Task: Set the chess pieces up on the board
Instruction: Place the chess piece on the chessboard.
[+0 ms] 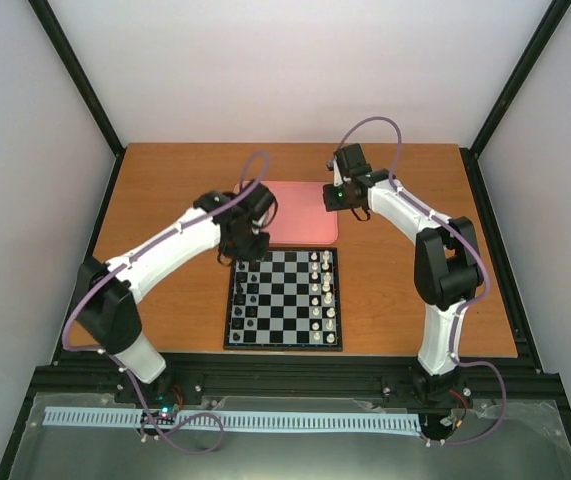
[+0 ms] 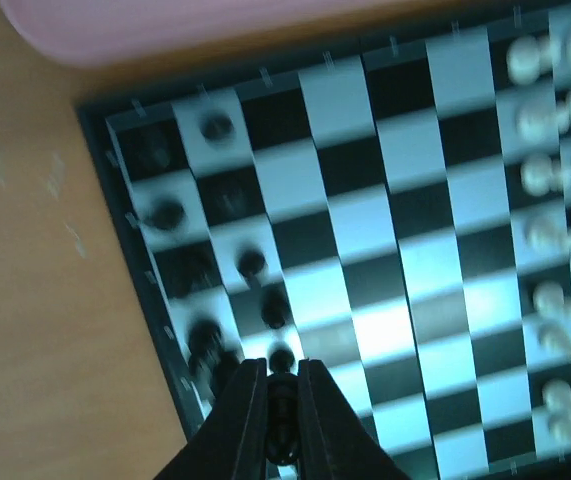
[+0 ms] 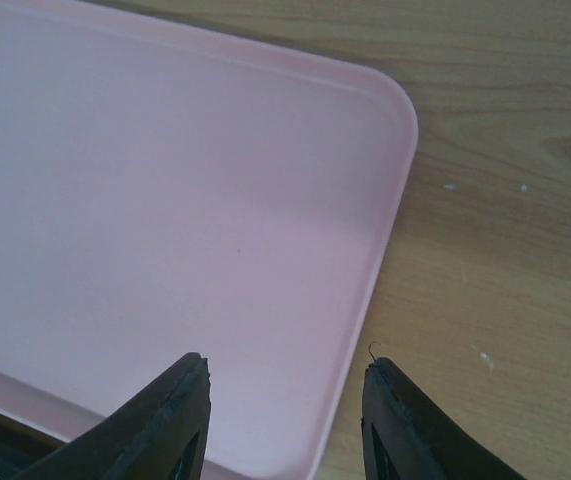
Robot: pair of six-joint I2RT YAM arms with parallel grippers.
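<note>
One board (image 1: 283, 298), one pink tray (image 1: 300, 215), two arms (image 1: 180, 240), about sixteen white pieces (image 1: 322, 290), black pieces (image 2: 252, 263) uncountable.

tray (image 1: 305, 215) behind board (image 1: 285, 300) on table (image 1: 165, 180), chess pieces (image 1: 248, 292) along board's left

Soft light; blurred, glary board (image 2: 365, 250)

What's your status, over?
Left gripper shut on black piece, over board, left side. Right gripper open, empty, over tray. Nothing in the way.
</note>
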